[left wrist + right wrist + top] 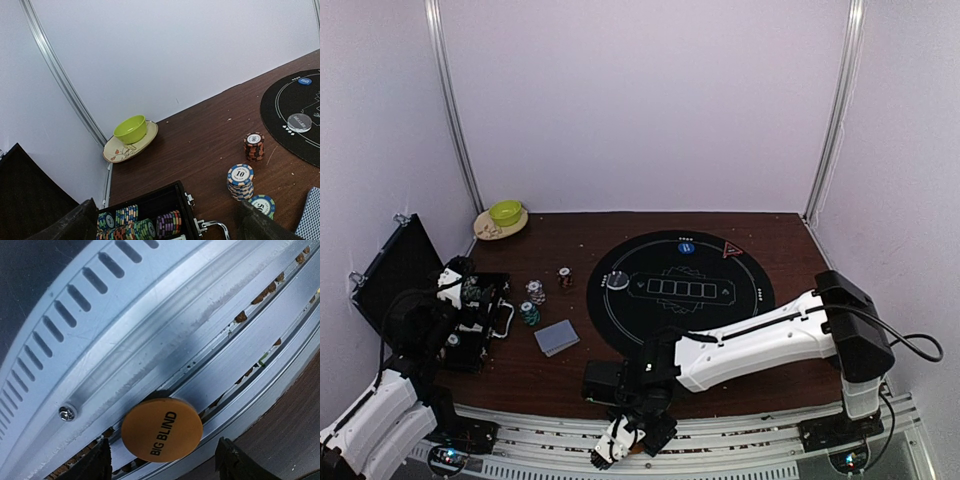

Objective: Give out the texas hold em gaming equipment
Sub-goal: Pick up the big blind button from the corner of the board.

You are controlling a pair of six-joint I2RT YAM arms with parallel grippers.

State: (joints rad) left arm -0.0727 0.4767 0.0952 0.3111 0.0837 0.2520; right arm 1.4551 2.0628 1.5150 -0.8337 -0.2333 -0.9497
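An orange round disc marked BIG BLIND point(161, 429) lies on the aluminium rail point(125, 340) at the table's near edge. My right gripper point(162, 467) is open just above it, one finger on each side, not touching it. In the top view this gripper point(625, 438) hangs over the rail. My left gripper point(165, 231) is open and empty over the open chip case point(150, 220), which holds rows of striped chips. Three chip stacks point(240, 181) point(254, 145) point(262, 204) stand on the table. A grey-blue card deck point(557, 337) lies near them. A blue disc point(686, 246) and a clear disc point(617, 281) lie on the black mat point(720, 310).
A green bowl point(130, 129) sits on a cream plate point(120, 150) in the far left corner. A small red triangle point(730, 249) lies on the mat's far right. The case lid point(390, 265) stands open at the left wall. The right arm point(760, 340) stretches across the mat's near edge.
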